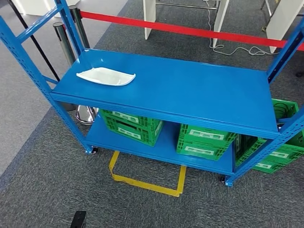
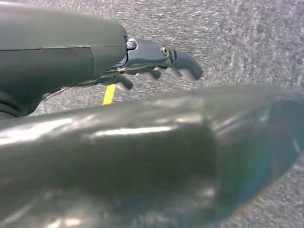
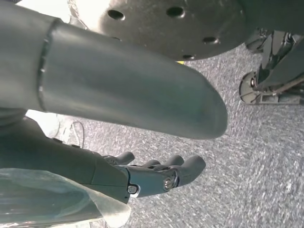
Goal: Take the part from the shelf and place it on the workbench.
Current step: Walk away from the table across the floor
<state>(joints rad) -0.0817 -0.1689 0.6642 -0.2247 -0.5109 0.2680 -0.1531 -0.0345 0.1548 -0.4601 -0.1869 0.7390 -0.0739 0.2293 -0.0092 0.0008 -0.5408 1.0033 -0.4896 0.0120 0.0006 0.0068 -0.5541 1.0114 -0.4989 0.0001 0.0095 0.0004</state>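
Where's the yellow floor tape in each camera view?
Head view: yellow tape on the carpet, before the shelf.
Left wrist view: a short piece of it beyond the left hand.
Right wrist view: too small to tell.
Shared landmark: the carpet.

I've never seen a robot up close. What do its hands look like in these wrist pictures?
Each hand has a thick, smooth, glossy grey thumb. The left hand and right hand have darker grey fingers with rounded tips, joined by small silver screws to a dark grey cover.
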